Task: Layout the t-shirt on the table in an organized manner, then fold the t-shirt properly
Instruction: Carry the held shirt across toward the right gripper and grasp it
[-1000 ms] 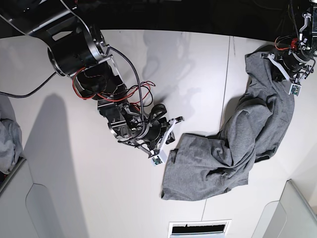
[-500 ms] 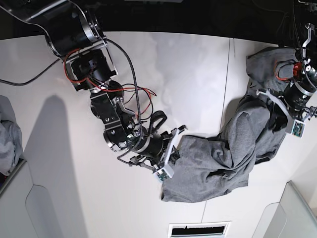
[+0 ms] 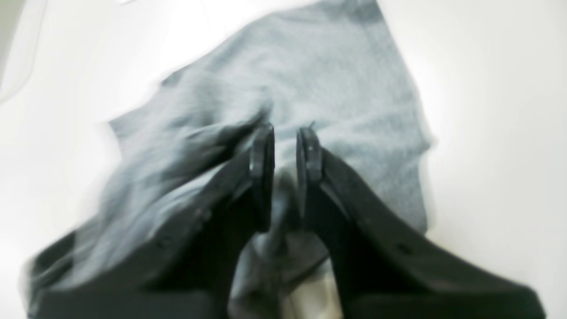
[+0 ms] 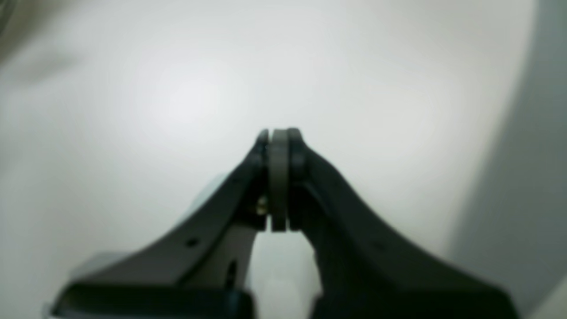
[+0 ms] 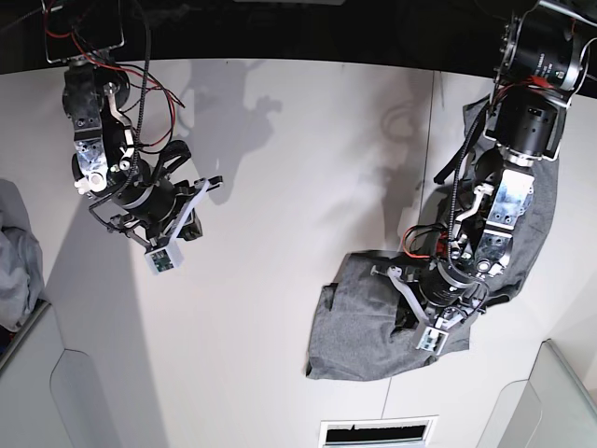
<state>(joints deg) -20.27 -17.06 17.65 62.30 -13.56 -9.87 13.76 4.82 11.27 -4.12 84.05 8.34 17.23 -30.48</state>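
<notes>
A crumpled heather-grey cotton t-shirt lies bunched on the right half of the wide white table, one end flattened toward the near edge and the rest trailing back under the left arm, nowhere near laid out. The left gripper hangs low over the heap, its black jaws narrowly apart with grey fabric bunched between them lower down; whether that cloth is truly pinched cannot be told from the blurred wrist view. The right gripper is pressed fully together and empty, held over bare tabletop well apart from the garment. The shirt looks light, limp and prone to dragging its folds along, so a pull from the middle would likely only shift the wrinkles. Better holds appear to be the hem corners or the shoulder seams, one per arm, lifted and drawn apart to spread the cloth. A paler grey cloth bundle sits at the far left edge.
</notes>
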